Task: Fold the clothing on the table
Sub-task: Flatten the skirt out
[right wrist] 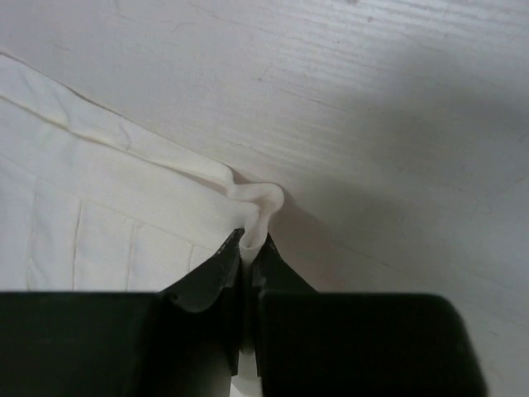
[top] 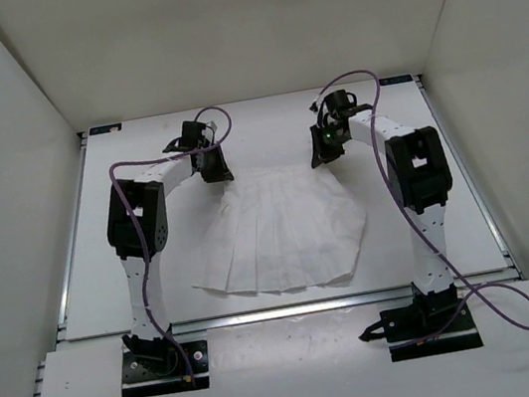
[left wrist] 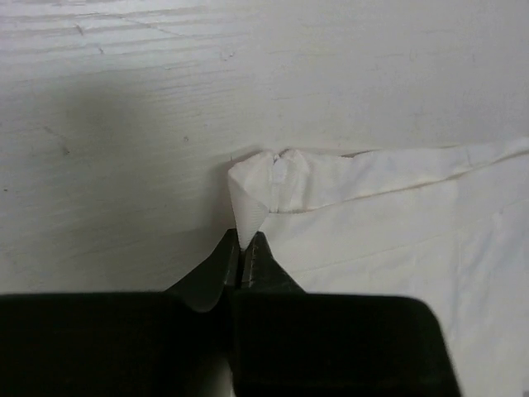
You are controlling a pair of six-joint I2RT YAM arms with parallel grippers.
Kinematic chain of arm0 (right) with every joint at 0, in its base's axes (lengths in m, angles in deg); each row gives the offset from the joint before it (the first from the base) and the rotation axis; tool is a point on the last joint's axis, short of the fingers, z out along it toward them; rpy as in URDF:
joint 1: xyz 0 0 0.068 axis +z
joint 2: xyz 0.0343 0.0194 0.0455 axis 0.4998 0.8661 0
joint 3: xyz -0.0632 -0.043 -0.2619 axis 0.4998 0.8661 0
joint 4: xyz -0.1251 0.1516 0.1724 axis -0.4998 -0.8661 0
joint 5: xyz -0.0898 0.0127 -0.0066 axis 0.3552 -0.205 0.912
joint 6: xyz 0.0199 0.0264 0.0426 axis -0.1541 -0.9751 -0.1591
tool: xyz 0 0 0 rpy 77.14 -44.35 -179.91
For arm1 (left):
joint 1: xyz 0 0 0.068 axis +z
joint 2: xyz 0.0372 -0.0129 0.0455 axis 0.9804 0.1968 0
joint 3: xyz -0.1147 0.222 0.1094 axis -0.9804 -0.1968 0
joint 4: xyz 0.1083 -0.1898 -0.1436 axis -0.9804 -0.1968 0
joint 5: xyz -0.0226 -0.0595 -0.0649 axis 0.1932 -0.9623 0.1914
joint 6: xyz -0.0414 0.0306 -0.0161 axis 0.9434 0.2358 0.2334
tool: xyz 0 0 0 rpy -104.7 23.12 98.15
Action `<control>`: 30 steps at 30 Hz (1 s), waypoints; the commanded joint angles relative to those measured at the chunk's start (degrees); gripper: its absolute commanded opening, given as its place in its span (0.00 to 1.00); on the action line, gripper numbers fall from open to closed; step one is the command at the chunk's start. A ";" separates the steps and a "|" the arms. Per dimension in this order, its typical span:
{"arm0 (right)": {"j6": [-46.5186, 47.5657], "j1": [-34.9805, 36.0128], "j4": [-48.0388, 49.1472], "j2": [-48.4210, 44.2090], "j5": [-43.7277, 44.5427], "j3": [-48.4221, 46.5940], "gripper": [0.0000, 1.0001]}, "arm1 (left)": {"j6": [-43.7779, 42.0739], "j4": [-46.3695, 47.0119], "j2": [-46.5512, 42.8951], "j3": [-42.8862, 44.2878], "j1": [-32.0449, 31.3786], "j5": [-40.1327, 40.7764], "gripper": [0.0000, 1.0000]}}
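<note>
Clothing (top: 280, 231) sat pinched at its waist corners in the closed left gripper (left wrist: 242, 246) and right gripper (right wrist: 248, 241) (shallow bites, we judged, could slip on lifting).

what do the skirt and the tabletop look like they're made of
Skirt: thin woven cloth, probably cotton or a blend, matte white; it holds pressed pleats and bunches softly where the left claw pinches its corner.
Tabletop: likely white-painted or laminated wood, matte; faint grain lines and small scuffs show in the wrist views.
</note>
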 commanded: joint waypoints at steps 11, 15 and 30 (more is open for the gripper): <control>1.76 -0.78 -7.69 -5.95 -1.26 -28.54 0.00 | -3.87 -9.11 -8.98 23.54 0.69 2.48 0.00; 0.97 -1.75 -5.07 -14.36 -3.89 -36.12 0.00 | -5.10 -9.47 -17.33 28.05 1.75 4.67 0.00; 1.06 4.84 4.79 -66.95 2.52 5.27 0.00 | -8.79 -3.32 -69.96 -3.57 -9.31 19.35 0.00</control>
